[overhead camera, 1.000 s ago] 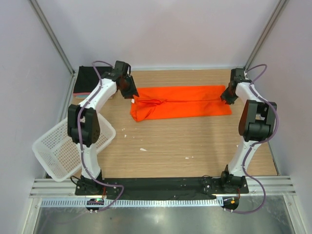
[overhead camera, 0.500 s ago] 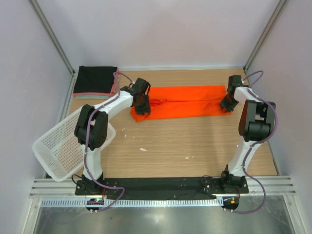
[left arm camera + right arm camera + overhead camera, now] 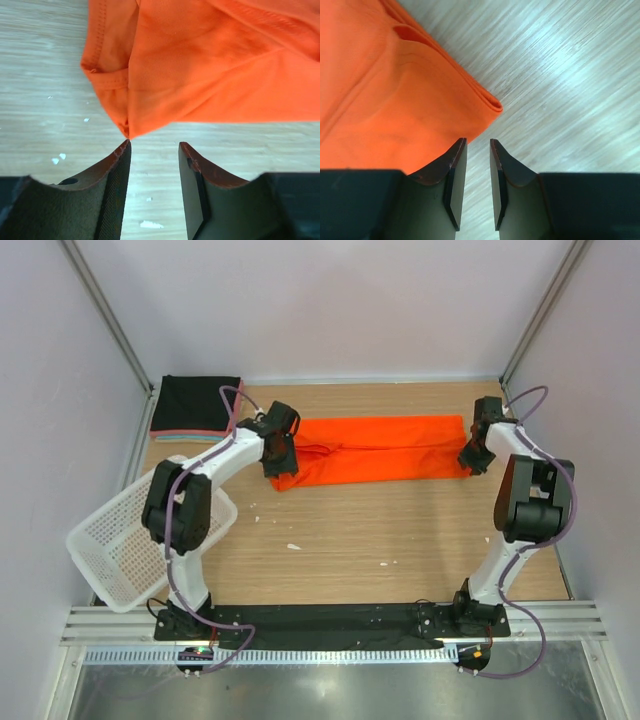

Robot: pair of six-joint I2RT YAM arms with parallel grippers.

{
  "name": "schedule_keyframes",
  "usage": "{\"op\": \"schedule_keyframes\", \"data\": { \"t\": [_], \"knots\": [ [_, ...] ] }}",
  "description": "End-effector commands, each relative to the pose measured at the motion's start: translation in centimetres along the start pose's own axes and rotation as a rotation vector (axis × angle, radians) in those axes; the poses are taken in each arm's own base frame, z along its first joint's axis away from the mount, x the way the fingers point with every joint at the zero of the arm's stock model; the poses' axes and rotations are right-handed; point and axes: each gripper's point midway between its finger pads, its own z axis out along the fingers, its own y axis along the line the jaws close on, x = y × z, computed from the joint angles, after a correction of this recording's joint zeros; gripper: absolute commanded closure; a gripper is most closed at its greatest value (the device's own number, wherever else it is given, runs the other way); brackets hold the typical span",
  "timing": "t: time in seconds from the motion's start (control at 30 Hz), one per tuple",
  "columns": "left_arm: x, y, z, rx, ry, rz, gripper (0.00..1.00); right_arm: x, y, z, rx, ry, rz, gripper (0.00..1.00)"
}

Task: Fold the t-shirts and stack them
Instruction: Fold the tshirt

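The orange t-shirt (image 3: 380,452) lies as a long folded band on the far table (image 3: 400,540). The left gripper (image 3: 153,145), jaws apart, and right gripper (image 3: 478,142), jaws narrow, each seem empty just short of a corner. Pinching only 1 layer would spill the fold open.

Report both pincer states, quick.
Left pincer: open, empty; a corner of the orange t-shirt lies just ahead of it.
Right pincer: slightly open, empty, beside the same shirt's folded edge.
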Motion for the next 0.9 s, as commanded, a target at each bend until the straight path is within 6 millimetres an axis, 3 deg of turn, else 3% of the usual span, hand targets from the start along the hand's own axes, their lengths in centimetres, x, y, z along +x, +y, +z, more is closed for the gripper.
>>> {"op": "schedule_keyframes", "data": {
  "t": [0.0, 0.03, 0.07, 0.13, 0.17, 0.27, 0.3, 0.4, 0.43, 0.47, 0.57, 0.6, 0.67, 0.73, 0.87],
  "knots": [
    [-2.6, 0.6, -4.9, 0.083, -0.081, -0.052, 0.55, -4.1, 2.4, -6.0, -0.158, -0.185, -0.056, 0.68],
    [-3.1, 0.4, -6.1, 0.129, -0.088, -0.071, 0.55, -4.2, 4.1, -7.0, -0.234, -0.207, -0.096, 0.67],
    [-3.4, 0.5, -6.6, 0.156, -0.089, -0.086, 0.55, -3.7, 7.9, -8.6, -0.385, -0.227, -0.157, 0.66],
    [-4.2, 0.4, -8.1, 0.249, -0.064, -0.122, 0.55, -3.2, 11.3, -10.7, -0.485, -0.269, -0.260, 0.63],
    [-4.8, 0.6, -9.4, 0.275, -0.086, -0.124, 0.55, -1.4, 14.8, -12.5, -0.559, -0.302, -0.350, 0.62],
    [-5.7, 1.5, -11.6, 0.357, -0.092, -0.171, 0.53, 0.1, 19.8, -16.0, -0.686, -0.443, -0.539, 0.52],
    [-6.6, 2.5, -12.9, 0.385, -0.125, -0.208, 0.53, 2.3, 22.3, -17.4, -0.762, -0.449, -0.618, 0.51],
    [-6.7, 4.2, -14.8, 0.436, -0.164, -0.247, 0.53, 4.4, 26.4, -19.8, -0.890, -0.506, -0.767, 0.49],
    [-6.6, 4.7, -14.9, 0.434, -0.172, -0.253, 0.53, 6.6, 28.5, -20.6, -0.976, -0.490, -0.836, 0.33],
    [-6.0, 5.7, -14.3, 0.413, -0.171, -0.272, 0.52, 7.0, 29.8, -21.4, -1.016, -0.529, -0.888, 0.32],
    [-5.0, 6.1, -14.2, 0.440, -0.169, -0.300, 0.52, 10.8, 33.2, -22.1, -1.093, -0.530, -1.067, 0.31],
    [-4.3, 6.2, -13.4, 0.439, -0.152, -0.308, 0.52, 10.5, 34.4, -23.3, -1.117, -0.576, -1.121, 0.31],
    [-3.5, 6.2, -12.8, 0.446, -0.133, -0.310, 0.53, 13.2, 35.6, -22.0, -1.141, -0.532, -1.223, 0.32],
    [-3.0, 6.4, -12.1, 0.437, -0.116, -0.306, 0.53, 13.5, 36.8, -22.2, -1.154, -0.583, -1.292, 0.32],
    [-2.7, 7.0, -11.9, 0.408, -0.117, -0.292, 0.54, 16.4, 38.5, -21.0, -1.176, -0.611, -1.422, 0.32]
  ]
}}
